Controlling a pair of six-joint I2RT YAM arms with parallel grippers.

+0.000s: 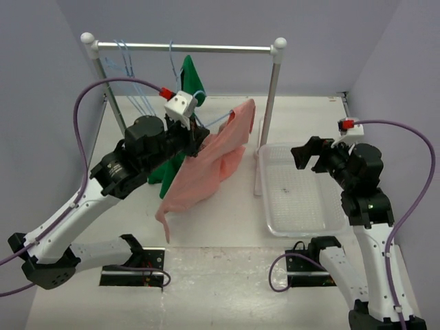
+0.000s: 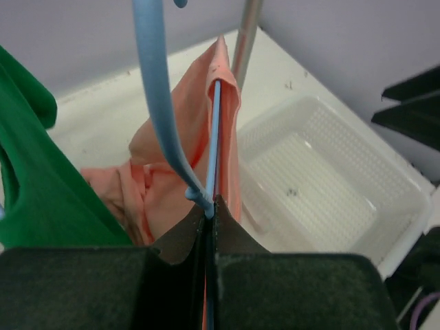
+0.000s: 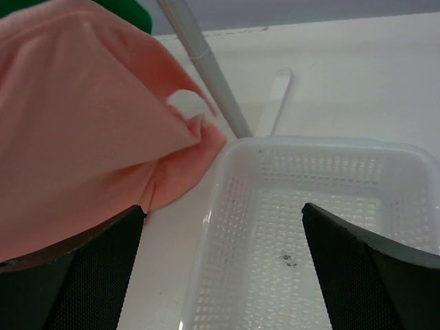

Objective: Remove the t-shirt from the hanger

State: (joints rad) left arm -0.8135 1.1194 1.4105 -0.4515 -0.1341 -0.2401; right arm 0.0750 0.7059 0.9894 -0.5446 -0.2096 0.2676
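Your left pincer (image 2: 208,218) clamps the hanger (image 2: 214,137); the t-shirt (image 1: 206,172) hangs on it, not yet off. Your right pincer (image 3: 223,210) gapes empty.

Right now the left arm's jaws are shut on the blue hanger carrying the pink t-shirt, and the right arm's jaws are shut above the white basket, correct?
No. On the right arm the jaws stand wide open above the white basket; the right wrist view shows it. The rest holds.
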